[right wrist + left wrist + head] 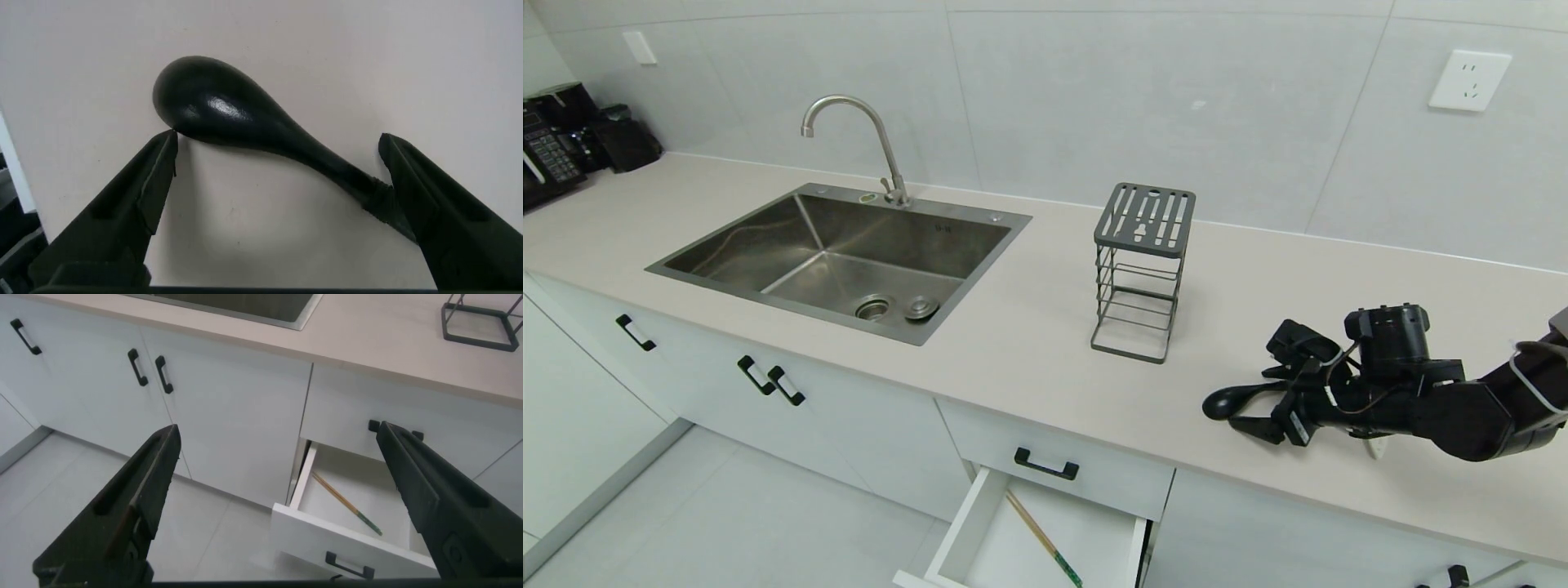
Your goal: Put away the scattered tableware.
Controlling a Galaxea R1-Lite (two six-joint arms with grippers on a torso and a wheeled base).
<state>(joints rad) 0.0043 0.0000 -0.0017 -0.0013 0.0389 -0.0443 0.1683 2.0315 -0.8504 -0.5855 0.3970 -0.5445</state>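
A black spoon (1218,402) lies on the pale countertop (1029,343) near its front edge, at the right. My right gripper (1241,411) is down at the counter, open, with a finger on each side of the spoon (221,110); the spoon's handle runs towards one finger (425,204). Below the counter an open white drawer (968,531) holds a pair of chopsticks (1045,541). My left gripper (278,437) hangs open and empty in front of the cabinets, with the drawer (301,480) and chopsticks (346,505) beyond it.
A grey wire rack (1139,273) stands mid-counter, left of the spoon. A steel sink (841,257) with a faucet (866,135) is set in at the left. Black appliances (564,139) sit in the far left corner. Cabinet doors carry black handles (768,380).
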